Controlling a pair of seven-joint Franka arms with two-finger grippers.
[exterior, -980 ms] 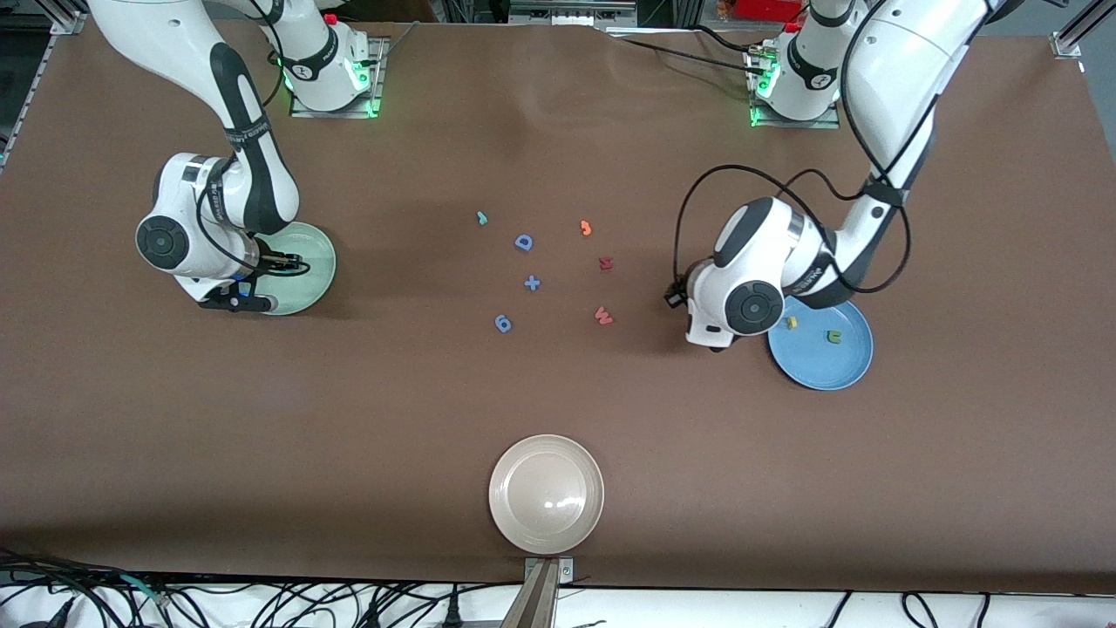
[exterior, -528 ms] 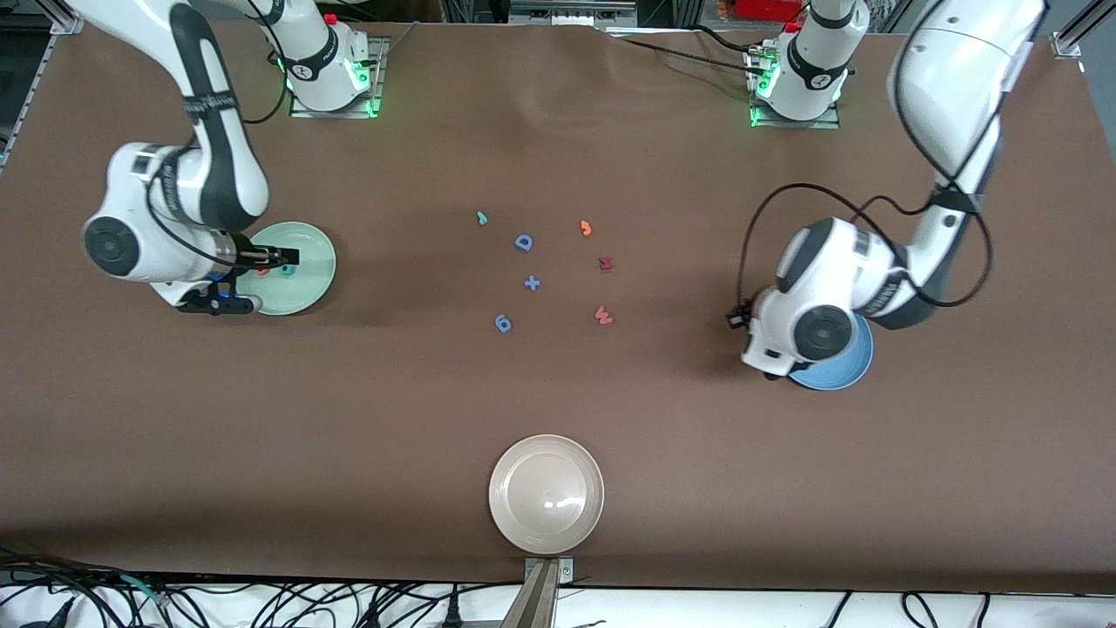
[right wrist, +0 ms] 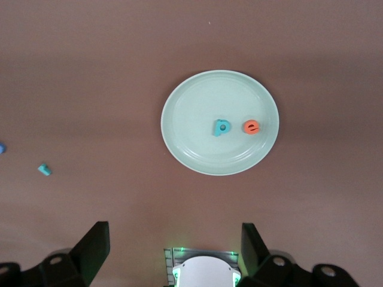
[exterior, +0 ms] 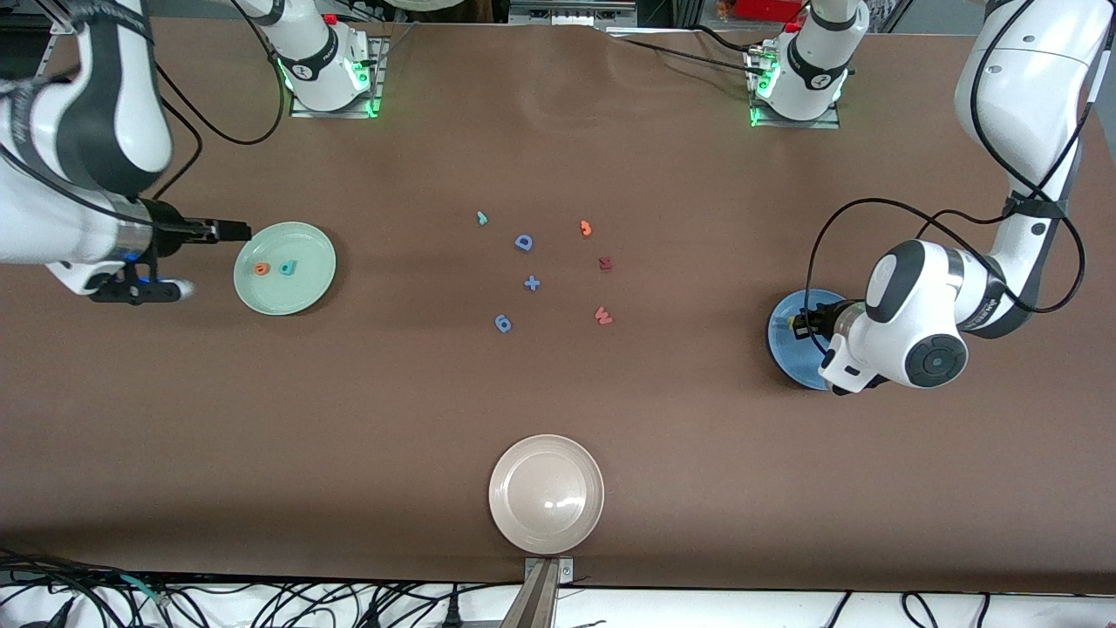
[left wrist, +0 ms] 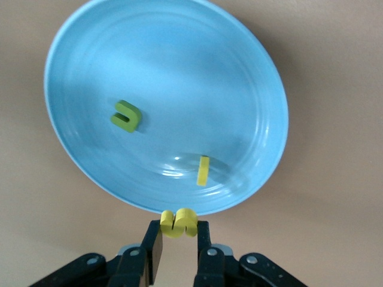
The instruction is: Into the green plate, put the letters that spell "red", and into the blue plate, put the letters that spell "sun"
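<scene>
Pinching a small yellow foam letter (left wrist: pixel 178 222), the left hand (exterior: pixel 806 323) hangs at the blue plate (exterior: pixel 789 344)'s rim toward the table's centre, pads closed narrow on it. Inside that smooth round plate lie a dark green arch letter (left wrist: pixel 125 115), flat, and a thin yellow piece (left wrist: pixel 203 170) on edge. At the right arm's end, the right hand (exterior: pixel 228 230) sits spread wide and empty just beside the pale mint green plate (exterior: pixel 301 296), at about its ten o'clock; an orange "e" (exterior: pixel 261 269) and teal "d" (exterior: pixel 288 268) rest side by side in it. The thin teal "r" (exterior: pixel 481 218) lies mid-table, near a blue "D" (exterior: pixel 523 242), plus sign (exterior: pixel 532 283), orange hooked piece (exterior: pixel 586 228), dark red letter (exterior: pixel 606 262) and pink "W" (exterior: pixel 602 316). A beige plate (exterior: pixel 506 515) sits at the table's near edge.
</scene>
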